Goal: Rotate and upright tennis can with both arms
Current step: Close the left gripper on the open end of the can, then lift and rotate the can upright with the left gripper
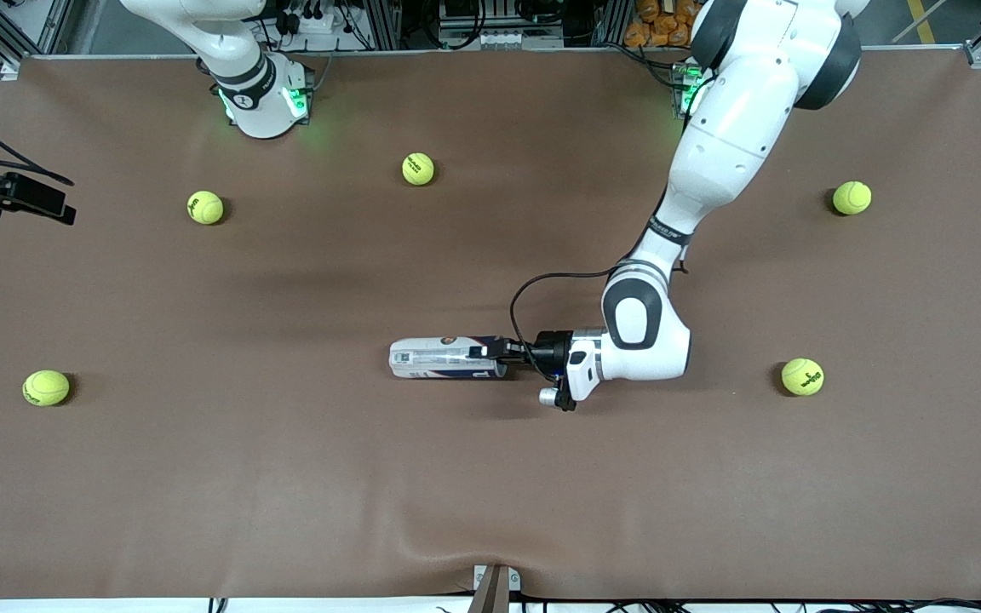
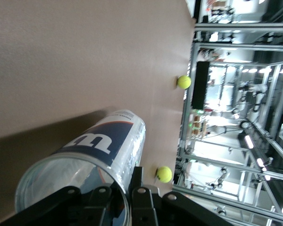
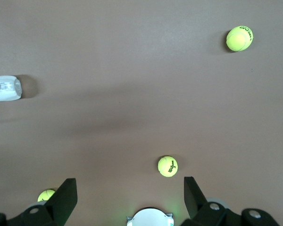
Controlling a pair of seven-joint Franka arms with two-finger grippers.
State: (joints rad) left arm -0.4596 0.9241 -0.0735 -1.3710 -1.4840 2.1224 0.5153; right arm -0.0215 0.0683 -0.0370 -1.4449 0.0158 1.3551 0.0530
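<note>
- Lying on its side near the middle of the brown table (image 1: 201,477), the tennis can (image 1: 444,358) is the thing you are working on; its long axis is running along the table's length, from the left arm's end toward the right arm's end.
- Reaching in along that same axis, your left gripper (image 1: 497,349) is meeting the can's open silvery-rimmed mouth end; one finger (image 2: 137,181) is lying against the outside of the wall there, so you are looking at a clamp on the rim, a judgement, since the inner finger is not showing clearly.
- Turning the can upright is depending on this relation: the gripper is in line with the can, so the closed end, pointing toward the right arm's end, is the end free to swing.
- Waiting high over the table near its own base, your right gripper (image 3: 130,197) is holding its fingers wide apart around nothing; the can (image 3: 4,88) is sitting well apart from it, so the left arm is the nearer one.
- Scattered well away from the can, five tennis balls (image 1: 802,376) are leaving the matte, slightly wrinkled surface around it bare.
- Standing along the table's edge farthest from the front camera, the two green-lit bases (image 1: 265,102) are closing the scene.
</note>
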